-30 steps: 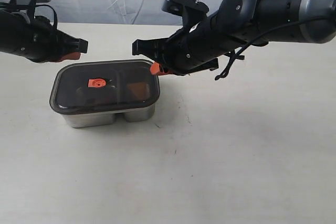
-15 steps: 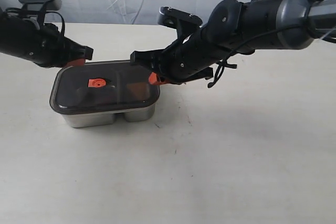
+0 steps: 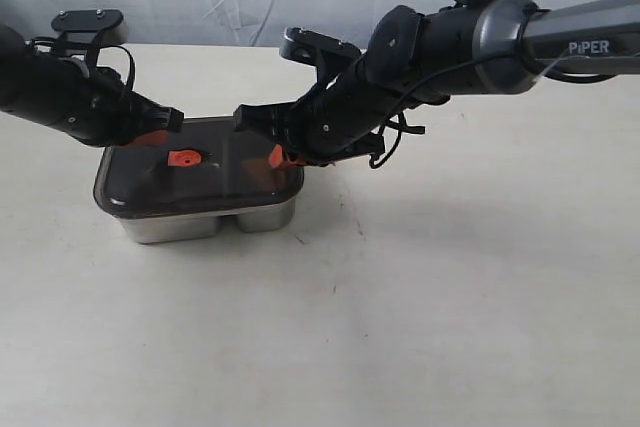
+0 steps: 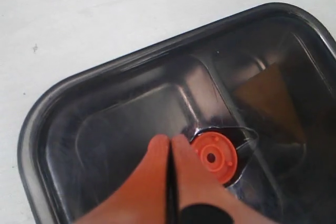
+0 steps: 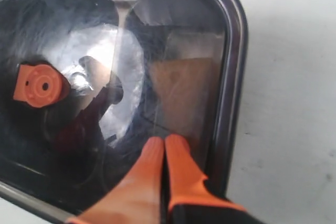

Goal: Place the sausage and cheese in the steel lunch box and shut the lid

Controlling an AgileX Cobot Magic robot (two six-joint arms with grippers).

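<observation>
Left gripper [image 3: 163,129]: jaws pinched together, nothing held, tips on or just over the lid [image 3: 215,152], right beside its orange valve [image 3: 183,158] on the lid's left half. The lid sits on the steel lunch box [image 3: 200,225] and looks level all round; can't confirm the seal is seated. Right gripper [image 3: 277,155]: also pinched closed and empty, tips at the lid's right half near its right rim, above the cheese [image 5: 181,95], which shows through the lid in the right compartment. Sausage: can't make it out for sure through the dark plastic. Handling guess: the lid is stiff, smooth, slick plastic with no handle, so push, don't grab. Press flat over the rim seal on both halves together, else it likely rocks. The box is light steel on a bare table [image 3: 450,297] and probably skates under a sideways push. Keep off the valve.
</observation>
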